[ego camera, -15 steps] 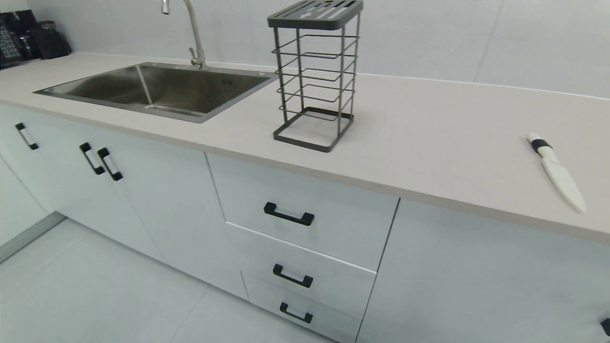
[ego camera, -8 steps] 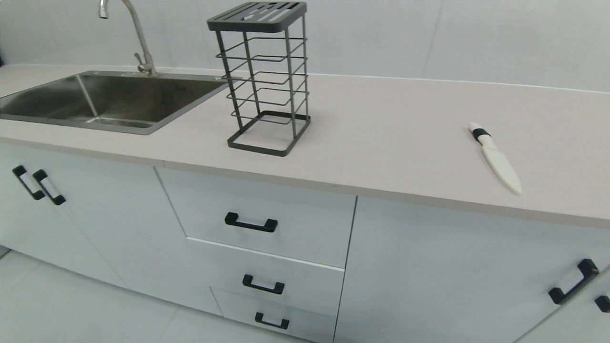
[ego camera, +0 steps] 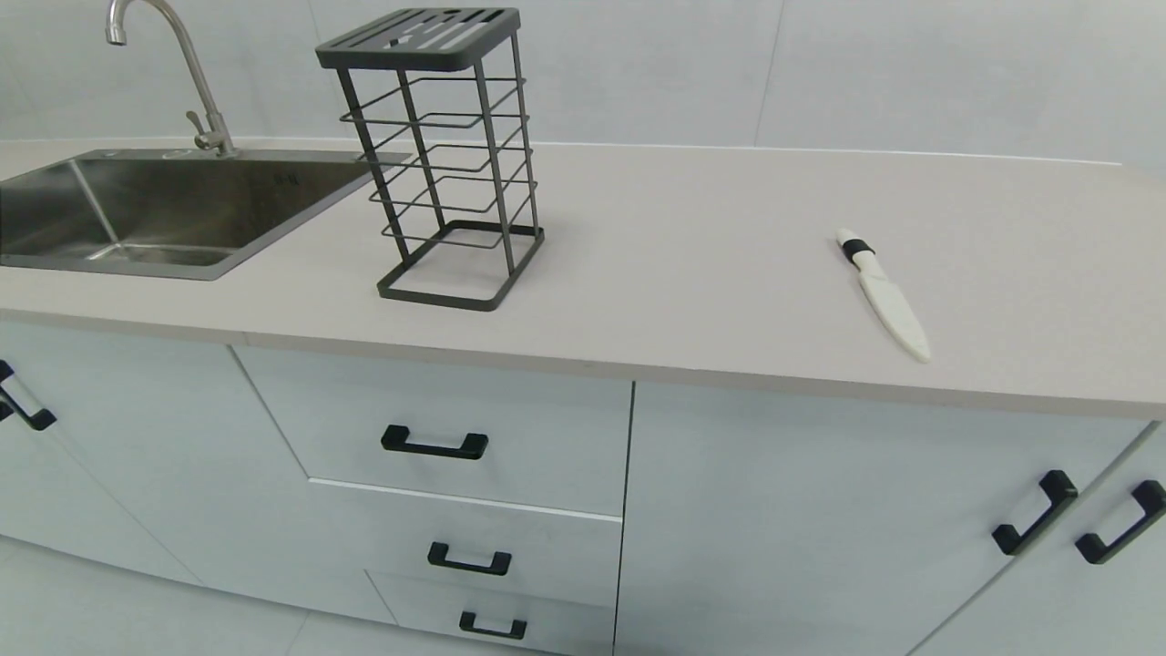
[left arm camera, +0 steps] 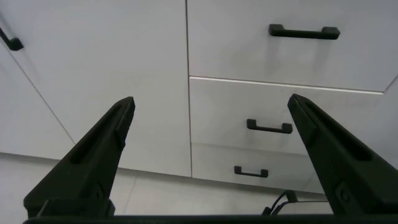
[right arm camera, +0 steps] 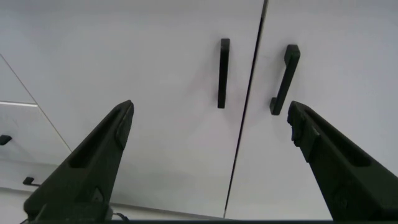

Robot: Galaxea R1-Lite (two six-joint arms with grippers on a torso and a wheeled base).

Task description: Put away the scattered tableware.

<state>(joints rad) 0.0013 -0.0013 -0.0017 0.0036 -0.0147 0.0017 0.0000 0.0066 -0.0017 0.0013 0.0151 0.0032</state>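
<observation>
A white knife (ego camera: 884, 293) with a black band on its handle lies flat on the beige countertop (ego camera: 710, 264) toward the right, blade tip toward the front edge. A black wire knife rack (ego camera: 439, 155) with a slotted top stands upright left of centre, with nothing in it. My left gripper (left arm camera: 211, 106) hangs open below counter height, facing the white drawer fronts. My right gripper (right arm camera: 211, 112) is open too, facing the cabinet doors, with nothing between its fingers.
A steel sink (ego camera: 155, 205) with a curved faucet (ego camera: 187, 73) is set into the counter at the left. Below the counter run white drawers with black handles (ego camera: 434, 444) and cabinet doors (ego camera: 1038, 510). A grey tiled wall backs the counter.
The head camera has swung to the right: the sink, rack and knife all shift left in the picture. The things on the counter keep their places relative to each other.
</observation>
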